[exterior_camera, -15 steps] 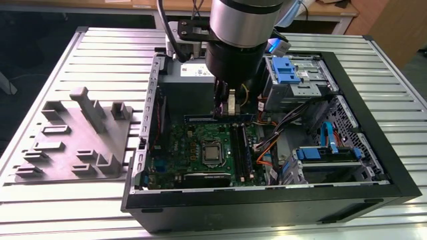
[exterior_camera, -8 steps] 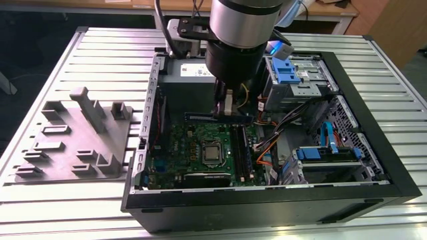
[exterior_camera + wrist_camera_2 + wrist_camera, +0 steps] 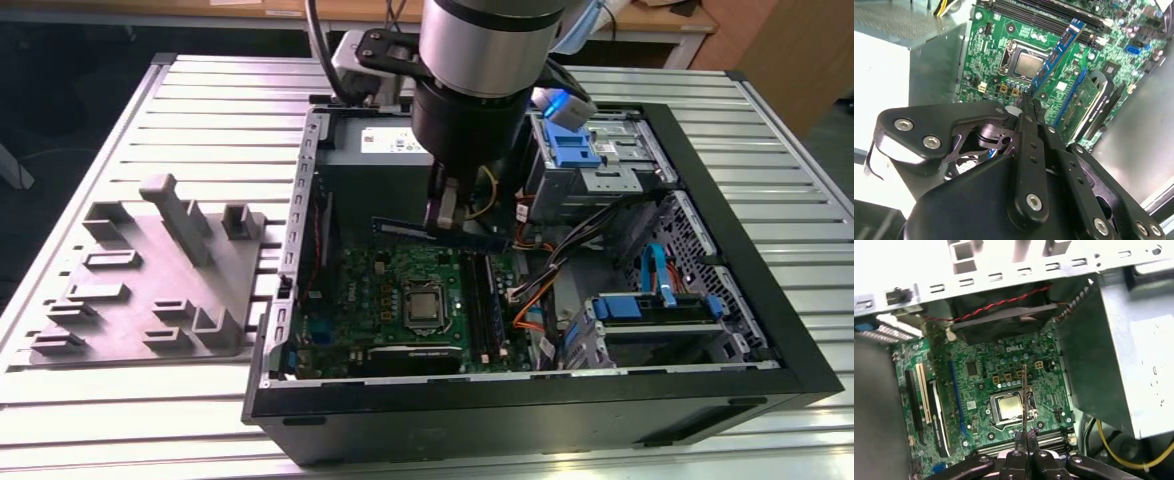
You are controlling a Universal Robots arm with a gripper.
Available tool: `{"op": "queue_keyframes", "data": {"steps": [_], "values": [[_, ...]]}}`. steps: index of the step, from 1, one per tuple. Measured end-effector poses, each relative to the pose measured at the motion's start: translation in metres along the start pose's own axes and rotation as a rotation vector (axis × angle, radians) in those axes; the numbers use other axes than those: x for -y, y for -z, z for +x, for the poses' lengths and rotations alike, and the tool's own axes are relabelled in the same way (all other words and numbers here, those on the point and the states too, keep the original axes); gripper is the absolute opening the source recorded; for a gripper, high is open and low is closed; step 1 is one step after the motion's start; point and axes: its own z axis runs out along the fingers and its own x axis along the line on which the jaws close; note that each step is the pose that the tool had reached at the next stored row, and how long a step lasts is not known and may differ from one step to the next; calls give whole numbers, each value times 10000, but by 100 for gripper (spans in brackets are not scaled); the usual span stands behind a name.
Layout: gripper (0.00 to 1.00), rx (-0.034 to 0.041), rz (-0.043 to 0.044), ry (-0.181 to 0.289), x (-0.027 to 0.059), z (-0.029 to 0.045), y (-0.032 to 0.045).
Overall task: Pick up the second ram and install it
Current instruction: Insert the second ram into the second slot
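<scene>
The second ram (image 3: pixel 461 238) is a thin dark blue strip that hangs level over the green motherboard (image 3: pixel 360 290) inside the open computer case. My gripper (image 3: pixel 445 222) is shut on it from above, near the strip's middle. In the second wrist view the ram (image 3: pixel 1059 47) runs away from the fingertips (image 3: pixel 1028 102) over the board, close to the processor socket (image 3: pixel 1026 65). The first wrist view has the ram (image 3: pixel 1025 390) edge-on, above the socket (image 3: pixel 1009 407). The long black memory slots (image 3: pixel 483 300) lie below the strip, beside the socket.
The black case wall (image 3: pixel 534 410) rings the work area. At the back are a power supply (image 3: pixel 380 140) and a blue-tabbed drive cage (image 3: pixel 587 150). Orange and black cables (image 3: pixel 534 300) cross on the exterior view's right of the slots. A grey fixture tray (image 3: pixel 147 270) sits on the table outside the case.
</scene>
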Motion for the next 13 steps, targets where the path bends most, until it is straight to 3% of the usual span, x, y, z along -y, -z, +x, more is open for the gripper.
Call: {"op": "queue_keyframes", "data": {"steps": [13], "values": [[11,159,103,-2358,0,0,-5]]}}
